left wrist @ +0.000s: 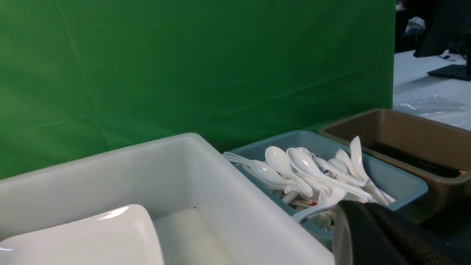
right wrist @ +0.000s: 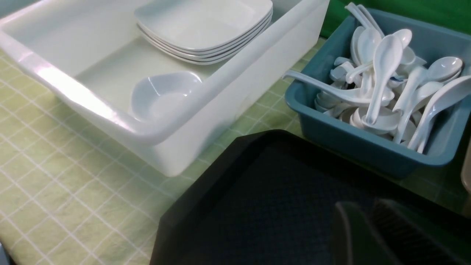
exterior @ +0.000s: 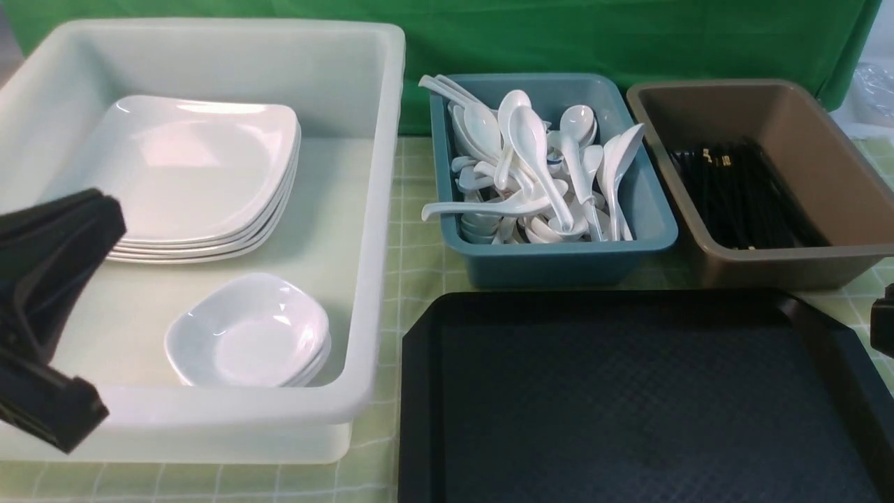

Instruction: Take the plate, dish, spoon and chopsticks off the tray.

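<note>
The black tray (exterior: pixel 628 405) lies bare at the front right, also in the right wrist view (right wrist: pixel 265 198). A stack of white plates (exterior: pixel 202 168) and a small white dish (exterior: pixel 251 335) on a stack of its kind sit in the white tub. White spoons (exterior: pixel 538 168) fill the teal tub, and black chopsticks (exterior: pixel 740 188) lie in the brown tub. My left gripper (exterior: pixel 105 220) hangs over the white tub's front left part, shut and holding nothing (left wrist: pixel 358 208). My right gripper (right wrist: pixel 362 211) hovers over the tray's right side; its fingers are too dark to judge.
The white tub (exterior: pixel 377 209) stands at the left, the teal tub (exterior: pixel 559 265) in the middle and the brown tub (exterior: pixel 824 258) at the right, all behind or beside the tray. A green checked cloth (exterior: pixel 412 265) covers the table, with a green backdrop behind.
</note>
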`<action>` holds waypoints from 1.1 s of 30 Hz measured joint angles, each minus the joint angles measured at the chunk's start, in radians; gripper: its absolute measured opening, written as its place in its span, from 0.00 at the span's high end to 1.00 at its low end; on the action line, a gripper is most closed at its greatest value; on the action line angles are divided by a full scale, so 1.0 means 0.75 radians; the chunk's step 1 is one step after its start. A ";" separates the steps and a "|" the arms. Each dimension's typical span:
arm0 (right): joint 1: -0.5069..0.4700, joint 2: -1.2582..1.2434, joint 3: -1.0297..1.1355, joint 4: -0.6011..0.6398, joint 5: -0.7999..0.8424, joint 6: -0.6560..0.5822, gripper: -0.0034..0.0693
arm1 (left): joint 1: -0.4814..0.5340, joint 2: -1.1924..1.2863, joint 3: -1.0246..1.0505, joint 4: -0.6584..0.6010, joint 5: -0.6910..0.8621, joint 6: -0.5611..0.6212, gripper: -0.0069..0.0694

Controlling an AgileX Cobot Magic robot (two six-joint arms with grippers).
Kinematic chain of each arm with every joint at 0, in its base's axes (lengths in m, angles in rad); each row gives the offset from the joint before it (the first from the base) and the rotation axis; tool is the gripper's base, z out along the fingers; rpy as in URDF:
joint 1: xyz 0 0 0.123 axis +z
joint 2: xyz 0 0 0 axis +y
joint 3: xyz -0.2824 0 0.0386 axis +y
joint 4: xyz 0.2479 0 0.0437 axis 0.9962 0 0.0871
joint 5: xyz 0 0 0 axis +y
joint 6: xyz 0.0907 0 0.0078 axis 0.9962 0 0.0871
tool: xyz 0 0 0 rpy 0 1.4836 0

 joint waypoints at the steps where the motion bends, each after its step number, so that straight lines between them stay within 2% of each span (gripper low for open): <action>1: 0.000 0.000 0.000 0.000 0.000 0.000 0.79 | 0.000 -0.001 0.020 0.010 -0.010 0.001 0.90; 11: 0.000 0.000 0.001 0.000 -0.001 0.000 0.75 | 0.000 0.016 0.156 0.030 -0.030 0.001 0.90; 14: -0.066 0.000 0.001 0.005 -0.002 0.000 0.75 | 0.000 0.016 0.210 0.033 -0.030 0.003 0.90; 18: -0.246 -0.031 0.003 0.040 0.003 -0.014 0.77 | 0.000 0.016 0.253 0.035 -0.030 0.024 0.90; 21: -0.395 -0.097 0.055 0.099 -0.023 -0.120 0.87 | 0.000 0.016 0.275 0.035 -0.030 0.027 0.90; 23: -0.589 -0.214 0.216 0.184 -0.125 -0.263 0.92 | 0.000 0.016 0.299 0.035 -0.030 0.027 0.90; 24: -0.631 -0.242 0.263 0.196 -0.170 -0.299 0.93 | 0.000 0.016 0.306 0.035 -0.030 0.027 0.90; 26: -0.794 -0.367 0.480 0.223 -0.309 -0.365 0.93 | 0.000 0.016 0.328 0.035 -0.030 0.027 0.90; 27: -0.794 -0.367 0.500 0.223 -0.322 -0.370 0.93 | 0.000 0.016 0.328 0.035 -0.030 0.027 0.90; 29: -0.941 -0.506 0.733 0.232 -0.485 -0.397 0.93 | 0.000 0.016 0.340 0.035 -0.030 0.028 0.90; 33: -1.069 -0.671 1.059 0.240 -0.711 -0.416 0.93 | 0.000 0.016 0.341 0.035 -0.030 0.028 0.90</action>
